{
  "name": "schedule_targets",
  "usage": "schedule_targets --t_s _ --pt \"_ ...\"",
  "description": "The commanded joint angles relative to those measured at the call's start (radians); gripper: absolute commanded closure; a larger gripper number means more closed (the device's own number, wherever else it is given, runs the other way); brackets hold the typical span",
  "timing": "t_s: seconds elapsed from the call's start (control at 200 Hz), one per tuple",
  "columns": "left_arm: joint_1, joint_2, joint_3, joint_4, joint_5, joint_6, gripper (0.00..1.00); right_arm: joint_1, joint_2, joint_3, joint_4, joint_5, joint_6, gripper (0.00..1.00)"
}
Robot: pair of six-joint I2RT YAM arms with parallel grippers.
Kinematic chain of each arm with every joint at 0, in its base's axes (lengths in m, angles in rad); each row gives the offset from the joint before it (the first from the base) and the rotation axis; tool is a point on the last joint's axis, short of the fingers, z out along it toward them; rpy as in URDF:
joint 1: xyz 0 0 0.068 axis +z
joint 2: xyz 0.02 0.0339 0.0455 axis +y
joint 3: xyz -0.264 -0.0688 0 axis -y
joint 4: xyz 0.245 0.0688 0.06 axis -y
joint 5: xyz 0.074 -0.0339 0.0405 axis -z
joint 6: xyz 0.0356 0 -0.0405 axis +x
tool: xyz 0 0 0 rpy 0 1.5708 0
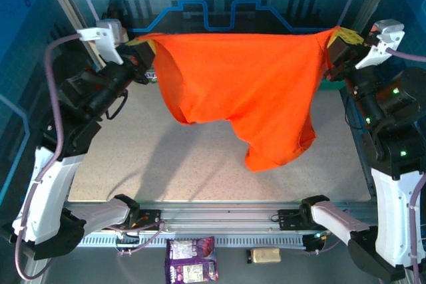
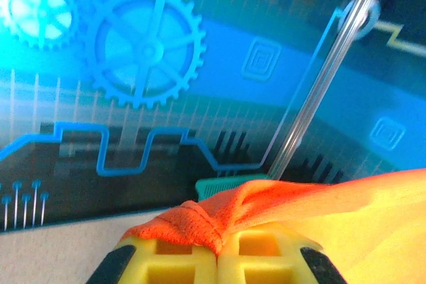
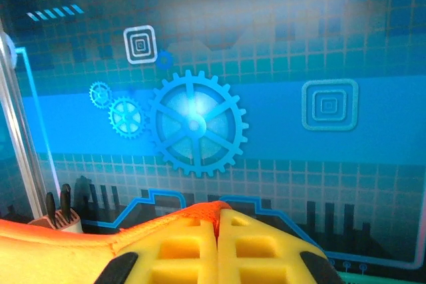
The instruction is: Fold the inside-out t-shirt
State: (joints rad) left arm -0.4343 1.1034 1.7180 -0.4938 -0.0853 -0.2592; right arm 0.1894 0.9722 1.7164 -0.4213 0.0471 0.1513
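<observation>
Top external: left claw (image 1: pixel 146 46) and right claw (image 1: pixel 335 39) pinch the t-shirt (image 1: pixel 246 91) above the worktop (image 1: pixel 126 164); laying it flat seems next.

Top view from above-behind, wrist views close-up, all sharing the t-shirt (image 1: pixel 246 84)

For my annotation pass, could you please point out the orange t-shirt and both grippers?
t-shirt (image 1: pixel 246 91), top external view, middle of hanging cloth.
left gripper (image 2: pixel 217 254), left wrist view, between its shut fingertips.
right gripper (image 3: pixel 216 232), right wrist view, between its shut fingertips.
</observation>
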Motion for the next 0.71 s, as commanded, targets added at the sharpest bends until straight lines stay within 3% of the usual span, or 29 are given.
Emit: schedule_targets --t_s 0.0,0.15,0.31,0.535,0.7 --pt "0.01 -0.063 -0.044 0.063 -0.034 0.008 1.0 -0.003 -0.048 0.026 0.09 -0.06 -0.029 1.0" --pt "0.009 -0.135 -0.032 0.095 -0.085 0.027 1.0 -0.003 -0.058 0.016 0.104 -0.117 0.005 1.0" --pt "0.009 -0.074 0.042 0.015 -0.159 0.085 1.0 -0.002 0.0 -0.017 0.125 -0.117 0.06 1.0" --pt "0.045 0.094 0.01 -0.026 -0.254 0.12 1.0 0.019 0.222 -0.068 0.141 -0.095 0.108 1.0" --pt "0.165 0.275 -0.009 -0.046 -0.167 0.065 1.0 0.04 0.449 -0.067 0.157 -0.054 0.099 1.0"
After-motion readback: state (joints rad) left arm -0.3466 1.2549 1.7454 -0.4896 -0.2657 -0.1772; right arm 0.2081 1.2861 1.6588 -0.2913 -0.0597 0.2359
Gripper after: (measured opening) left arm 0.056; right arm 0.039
